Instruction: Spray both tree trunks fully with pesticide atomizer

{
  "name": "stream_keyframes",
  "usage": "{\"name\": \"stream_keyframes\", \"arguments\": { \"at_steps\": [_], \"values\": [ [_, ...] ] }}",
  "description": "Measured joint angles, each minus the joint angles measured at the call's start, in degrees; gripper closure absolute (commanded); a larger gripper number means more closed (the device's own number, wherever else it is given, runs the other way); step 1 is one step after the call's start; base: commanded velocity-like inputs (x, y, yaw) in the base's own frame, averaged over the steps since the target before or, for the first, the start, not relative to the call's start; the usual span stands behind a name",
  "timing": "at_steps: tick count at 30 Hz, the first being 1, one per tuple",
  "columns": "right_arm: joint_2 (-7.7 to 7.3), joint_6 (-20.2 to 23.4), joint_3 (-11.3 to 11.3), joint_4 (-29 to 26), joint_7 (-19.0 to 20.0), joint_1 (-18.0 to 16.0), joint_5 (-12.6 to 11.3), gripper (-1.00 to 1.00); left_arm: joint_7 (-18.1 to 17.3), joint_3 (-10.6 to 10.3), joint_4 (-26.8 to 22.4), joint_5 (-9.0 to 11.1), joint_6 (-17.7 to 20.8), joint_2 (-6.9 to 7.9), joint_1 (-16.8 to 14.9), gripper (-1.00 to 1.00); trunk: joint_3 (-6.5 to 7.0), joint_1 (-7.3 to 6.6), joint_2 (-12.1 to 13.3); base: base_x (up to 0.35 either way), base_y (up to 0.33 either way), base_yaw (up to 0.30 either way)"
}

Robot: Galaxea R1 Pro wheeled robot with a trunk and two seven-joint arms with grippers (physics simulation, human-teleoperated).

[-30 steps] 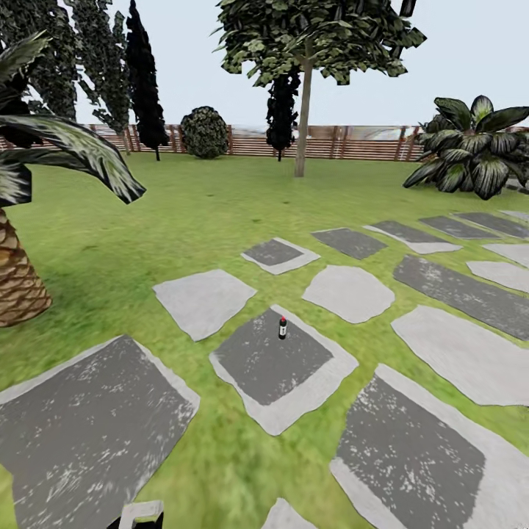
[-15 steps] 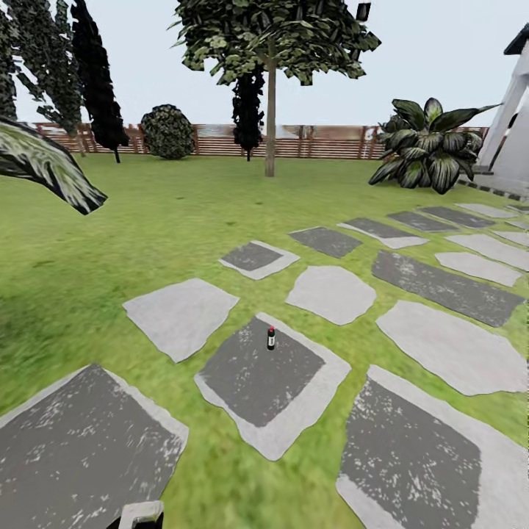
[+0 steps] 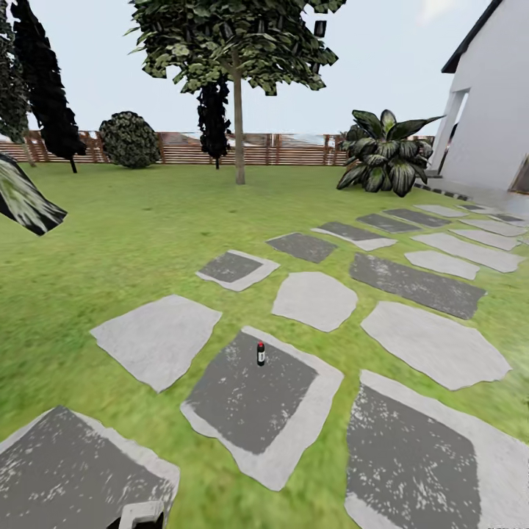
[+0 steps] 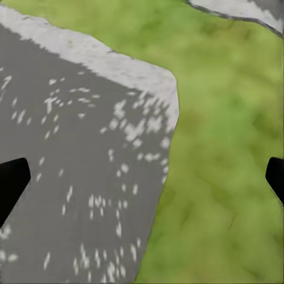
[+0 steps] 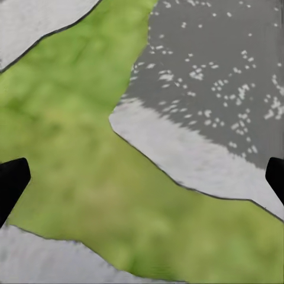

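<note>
The pesticide atomizer, a tiny dark bottle with a red top, stands upright on a dark stone slab in the lawn a short way ahead of me. One tree with a straight bare trunk and blocky green leaves rises far back near the wooden fence; a second such tree is out of view. My left gripper hangs open over a slab edge and grass. My right gripper is also open above grass between slabs. Both hold nothing.
Stepping slabs run across the grass toward a white house at the right. A broad-leaved plant grows by the house. A black-leaved tree, a round bush and dark cone trees line the fence. A palm frond reaches in from the left.
The whole view has swung right: the palm trunk has left the picture and the white house has come in. The atomizer stands where it was, now slightly lower in view.
</note>
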Motion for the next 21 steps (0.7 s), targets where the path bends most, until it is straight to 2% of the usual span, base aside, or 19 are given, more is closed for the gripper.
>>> {"name": "stream_keyframes", "arguments": {
  "at_steps": [21],
  "values": [
    [0.00,0.0,0.0,0.0,0.0,0.0,0.0,-1.00,0.0,0.0,0.0,0.0,0.0,0.00,0.0,-1.00,0.00,0.01,0.0,0.149,0.281,-0.263]
  ]
}}
